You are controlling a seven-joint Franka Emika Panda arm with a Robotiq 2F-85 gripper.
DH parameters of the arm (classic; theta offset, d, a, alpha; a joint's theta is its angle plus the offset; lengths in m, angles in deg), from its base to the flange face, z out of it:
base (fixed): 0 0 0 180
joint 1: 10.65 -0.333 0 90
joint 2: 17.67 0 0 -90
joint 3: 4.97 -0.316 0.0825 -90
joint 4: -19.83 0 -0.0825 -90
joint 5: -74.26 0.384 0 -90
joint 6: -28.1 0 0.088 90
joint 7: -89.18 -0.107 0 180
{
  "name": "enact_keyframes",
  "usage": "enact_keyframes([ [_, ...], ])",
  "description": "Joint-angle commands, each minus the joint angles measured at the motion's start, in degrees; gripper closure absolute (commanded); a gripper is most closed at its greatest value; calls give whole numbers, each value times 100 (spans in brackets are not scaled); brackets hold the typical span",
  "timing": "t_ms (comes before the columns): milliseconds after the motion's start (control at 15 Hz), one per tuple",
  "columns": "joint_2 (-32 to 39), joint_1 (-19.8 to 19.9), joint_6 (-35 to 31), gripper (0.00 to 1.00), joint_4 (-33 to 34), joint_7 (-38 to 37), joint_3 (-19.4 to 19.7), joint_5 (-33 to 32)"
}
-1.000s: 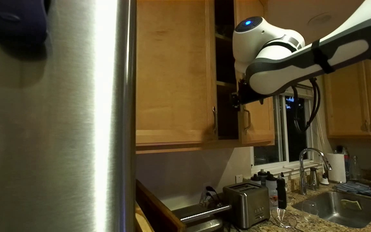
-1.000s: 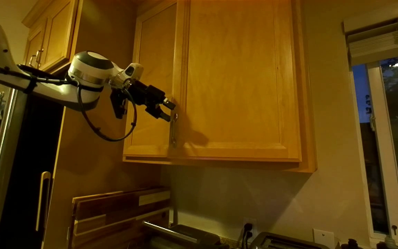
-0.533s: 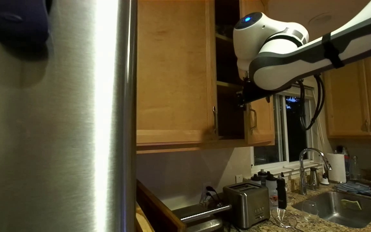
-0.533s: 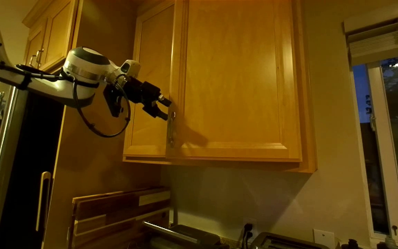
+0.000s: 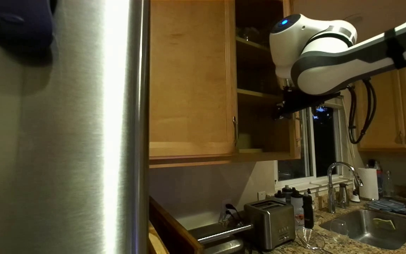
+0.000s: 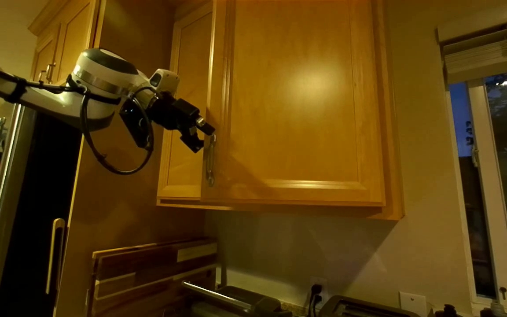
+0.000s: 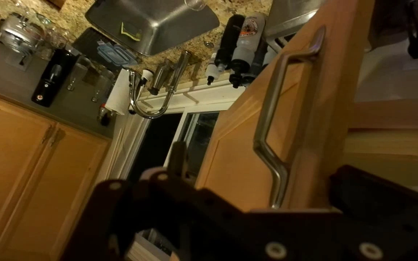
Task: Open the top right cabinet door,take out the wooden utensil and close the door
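Observation:
The top right cabinet door (image 6: 297, 110), honey-coloured wood, stands swung out, and the cabinet's dark inside (image 5: 257, 120) shows beside it. Its metal bar handle (image 7: 270, 105) sits near the door's free edge. My gripper (image 7: 267, 172) is open at that edge, just above the handle in an exterior view (image 6: 211, 158). In the wrist view, one finger (image 7: 177, 159) is on the door's outer side and the other finger (image 7: 357, 188) on its inner side. Nothing is gripped; whether a finger touches the door I cannot tell. The wooden utensil is not in view.
The twin door (image 5: 192, 81) stays closed to the left of the opening. Shelves (image 5: 257, 93) and a pale object (image 5: 244, 141) show inside. Below are a toaster (image 5: 270, 224), several bottles (image 5: 297, 208), a faucet (image 5: 331, 187) and a sink (image 5: 360, 243). A steel fridge (image 5: 79, 141) stands close by.
The door has swung wider, showing more of the cabinet's shelves. My gripper has moved along with the door's free edge, outward from the cabinet, its jaws still apart.

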Motion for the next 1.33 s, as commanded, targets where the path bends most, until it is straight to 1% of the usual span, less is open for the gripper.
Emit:
enact_keyframes([
  [0,-184,-572,332,0,-354,-349,685,-527],
  [267,-420,-1140,546,0,-545,-414,1086,-676],
  [400,-634,-1511,397,0,-637,-241,1266,-594],
  [533,-812,-1756,352,0,-673,-148,1313,-614],
  [800,-1011,-1909,314,0,-558,-252,1213,-1092],
  [933,-957,-1992,131,0,-493,-300,1278,-1255],
  [1067,-823,-2016,-132,0,-436,-362,1361,-1298],
  [1267,-581,-2040,-630,0,-348,-375,1460,-1154],
])
